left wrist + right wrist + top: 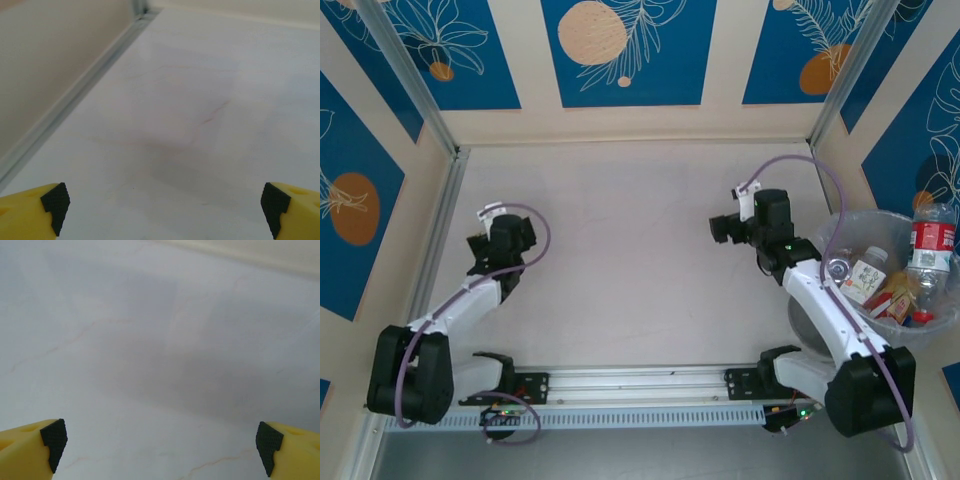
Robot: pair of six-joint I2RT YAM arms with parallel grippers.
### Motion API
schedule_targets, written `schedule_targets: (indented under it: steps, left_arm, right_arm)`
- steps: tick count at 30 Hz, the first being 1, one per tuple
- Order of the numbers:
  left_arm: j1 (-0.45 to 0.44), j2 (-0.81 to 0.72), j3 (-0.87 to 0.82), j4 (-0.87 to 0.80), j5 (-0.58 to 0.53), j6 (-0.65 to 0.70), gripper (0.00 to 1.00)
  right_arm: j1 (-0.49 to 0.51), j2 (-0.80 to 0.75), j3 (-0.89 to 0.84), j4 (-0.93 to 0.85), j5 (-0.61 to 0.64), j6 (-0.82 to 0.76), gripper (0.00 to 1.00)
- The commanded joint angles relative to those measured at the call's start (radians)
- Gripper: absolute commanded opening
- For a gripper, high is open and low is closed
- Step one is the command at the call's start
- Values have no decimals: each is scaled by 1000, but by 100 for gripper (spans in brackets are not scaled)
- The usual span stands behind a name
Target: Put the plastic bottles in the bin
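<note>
from the front edge both arms reached out over the table. the left claw (162, 207) hung wide open over the bare table (190, 100), holding nothing. the right claw (161, 442), further out, stood just as wide and empty. to its right the bin (880, 214) sat at the table's right edge, with the right forearm passing just beside its near-left rim. the plastic bottles (880, 285) i could see all lay inside it, and one red-labelled bottle (931, 240) stood upright against the far-right rim. the job looked nearly finished, so the step was a tidy retreat: draw the right arm slowly left, away from the bin, so nothing nudged the rim and tipped that tall bottle out.
</note>
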Motion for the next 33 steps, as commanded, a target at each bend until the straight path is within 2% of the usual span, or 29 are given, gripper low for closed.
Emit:
schedule_targets:
  steps: [1, 3, 7, 12, 15, 17, 19, 21, 24, 26, 33]
  left_arm:
    - [68, 52, -9, 124, -11, 23, 99]
    - [82, 126, -7, 169, 50, 60, 99]
    - [83, 275, 29, 262, 109, 140, 99]
    - [81, 297, -3, 397, 286, 240, 100]
    - [80, 278, -180, 706, 406, 285, 99]
    - [79, 369, -254, 951, 427, 303, 99]
    - [78, 321, -171, 704, 378, 280, 99]
    - [40, 342, -163, 730, 320, 306, 100]
    - [41, 339, -163, 726, 326, 307, 99]
    - [40, 339, -163, 726, 328, 308, 99]
    - [41, 344, -157, 720, 332, 310, 99]
  right_arm:
    - [-60, 43, -73, 242, -241, 36, 99]
    - [-89, 83, -121, 289, -235, 30, 99]
    - [-164, 164, -186, 399, -308, 57, 99]
    - [-177, 241, -255, 619, -352, 65, 99]
    - [-177, 296, -272, 745, -373, 81, 99]
    - [-175, 318, -277, 810, -383, 65, 99]
    - [-185, 350, -284, 853, -392, 66, 99]
    - [-213, 378, -318, 941, -407, 94, 99]
    - [-249, 443, -421, 1217, -412, 161, 99]
    - [-241, 423, -378, 1093, -380, 146, 99]
    - [-224, 420, -370, 1071, -340, 136, 99]
